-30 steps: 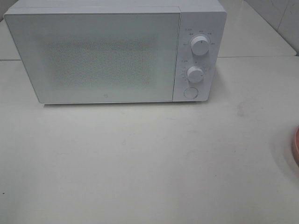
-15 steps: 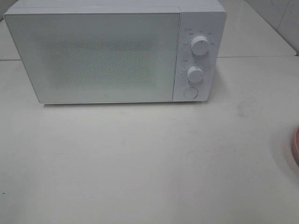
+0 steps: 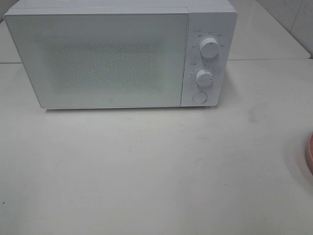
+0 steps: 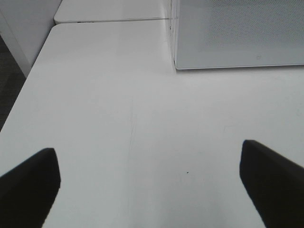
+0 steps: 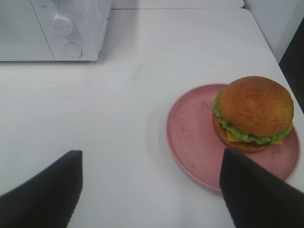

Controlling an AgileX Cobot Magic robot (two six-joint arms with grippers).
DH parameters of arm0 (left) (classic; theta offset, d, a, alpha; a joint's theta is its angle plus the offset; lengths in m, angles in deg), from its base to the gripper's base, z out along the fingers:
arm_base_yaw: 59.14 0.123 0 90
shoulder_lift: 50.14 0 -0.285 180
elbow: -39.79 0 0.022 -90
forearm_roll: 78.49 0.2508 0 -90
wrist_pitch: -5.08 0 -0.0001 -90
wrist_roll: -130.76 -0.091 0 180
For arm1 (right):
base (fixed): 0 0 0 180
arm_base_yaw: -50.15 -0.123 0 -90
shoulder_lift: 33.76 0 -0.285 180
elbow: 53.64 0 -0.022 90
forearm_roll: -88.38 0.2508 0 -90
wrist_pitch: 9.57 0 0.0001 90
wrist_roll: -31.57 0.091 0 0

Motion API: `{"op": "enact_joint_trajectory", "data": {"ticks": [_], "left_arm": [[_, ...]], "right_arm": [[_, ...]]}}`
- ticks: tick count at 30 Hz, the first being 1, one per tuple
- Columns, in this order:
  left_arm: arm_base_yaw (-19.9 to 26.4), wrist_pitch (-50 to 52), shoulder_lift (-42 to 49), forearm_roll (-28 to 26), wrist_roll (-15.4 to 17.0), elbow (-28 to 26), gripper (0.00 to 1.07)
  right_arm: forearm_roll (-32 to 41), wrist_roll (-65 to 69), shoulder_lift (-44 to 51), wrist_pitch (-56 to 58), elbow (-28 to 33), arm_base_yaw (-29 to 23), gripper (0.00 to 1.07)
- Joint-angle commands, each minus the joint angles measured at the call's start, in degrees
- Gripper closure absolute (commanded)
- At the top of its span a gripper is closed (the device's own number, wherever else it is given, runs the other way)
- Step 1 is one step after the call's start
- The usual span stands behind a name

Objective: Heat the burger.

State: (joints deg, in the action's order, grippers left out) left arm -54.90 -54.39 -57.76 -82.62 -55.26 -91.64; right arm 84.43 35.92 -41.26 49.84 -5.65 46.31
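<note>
The burger (image 5: 254, 113), with a golden-brown bun, green lettuce and yellow cheese, sits on a round pink plate (image 5: 194, 137) in the right wrist view. My right gripper (image 5: 151, 190) hovers open above the table, its dark fingers (image 5: 256, 194) near the plate's edge, not touching the burger. In the high view only a sliver of the pink plate (image 3: 309, 154) shows at the right edge, and the burger is out of frame. My left gripper (image 4: 151, 187) is open over bare table. Neither arm appears in the high view.
A white microwave (image 3: 122, 54) stands at the back of the white table (image 3: 146, 171) with its door shut; two knobs (image 3: 209, 48) and a round button (image 3: 199, 97) are on its right panel. The table's left edge (image 4: 21, 102) shows in the left wrist view.
</note>
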Motion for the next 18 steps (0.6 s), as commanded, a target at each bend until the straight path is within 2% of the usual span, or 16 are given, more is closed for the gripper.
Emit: {"op": "enact_joint_trajectory", "data": {"ticks": [1,18], "left_arm": [[-0.29,0.52,1.72,-0.46,0.46,0.11,0.09],[-0.29,0.52,1.72,-0.46,0.46,0.11,0.09]], "right_arm": [[0.11,-0.46,1.15,-0.23,0.23,0.40,0.31],[0.11,-0.46,1.15,-0.23,0.23,0.40,0.31]]}}
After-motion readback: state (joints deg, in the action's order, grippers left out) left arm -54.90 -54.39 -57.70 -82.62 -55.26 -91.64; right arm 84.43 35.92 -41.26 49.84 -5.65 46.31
